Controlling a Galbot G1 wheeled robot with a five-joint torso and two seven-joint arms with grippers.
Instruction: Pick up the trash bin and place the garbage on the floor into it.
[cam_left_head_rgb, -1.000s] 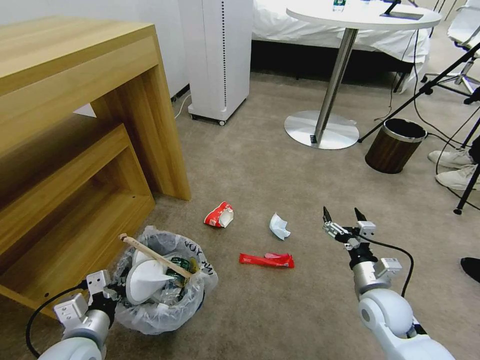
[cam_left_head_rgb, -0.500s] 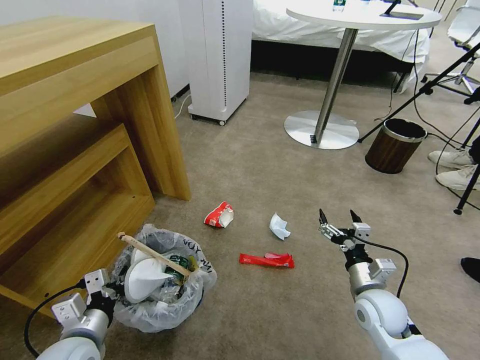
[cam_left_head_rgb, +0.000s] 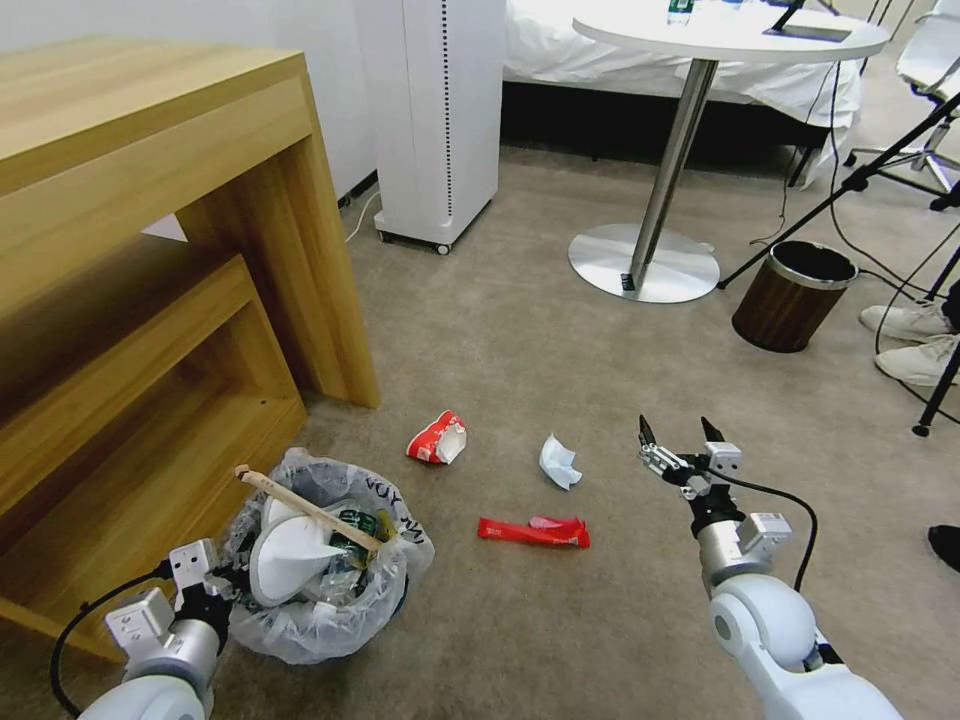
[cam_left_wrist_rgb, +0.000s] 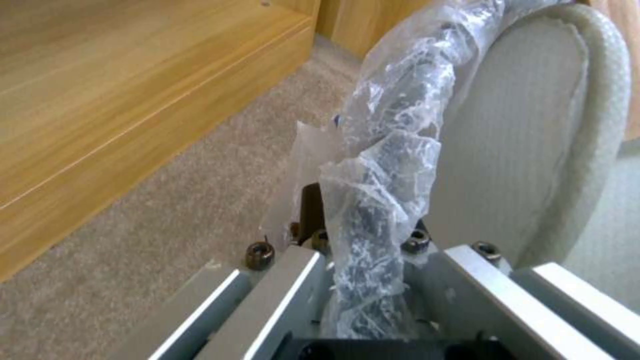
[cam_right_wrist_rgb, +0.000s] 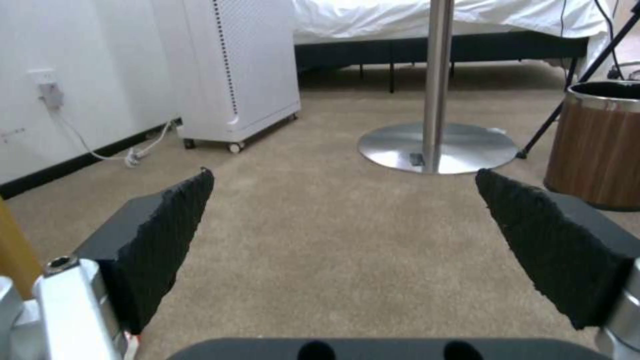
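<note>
The trash bin, lined with a clear wrinkly bag, stands on the beige floor at the lower left. It holds a white slipper, a wooden stick and a green-labelled bottle. My left gripper is shut on the bin's near rim; in the left wrist view the bagged rim runs between the left gripper's fingers beside the slipper. Garbage lies on the carpet: a red-and-white wrapper, a white-blue paper scrap and a long red wrapper. My right gripper hovers open, right of the scrap.
A wooden desk with a lower shelf stands close on the left. Farther back are a white tower appliance, a round table's metal base, a brown wood-grain bin, black tripod legs and a person's white shoes.
The camera has shifted a little, sliding the scene slightly. My right gripper has shifted a touch to the left, still open. The bin in my left gripper sits at the same height as a second ago.
</note>
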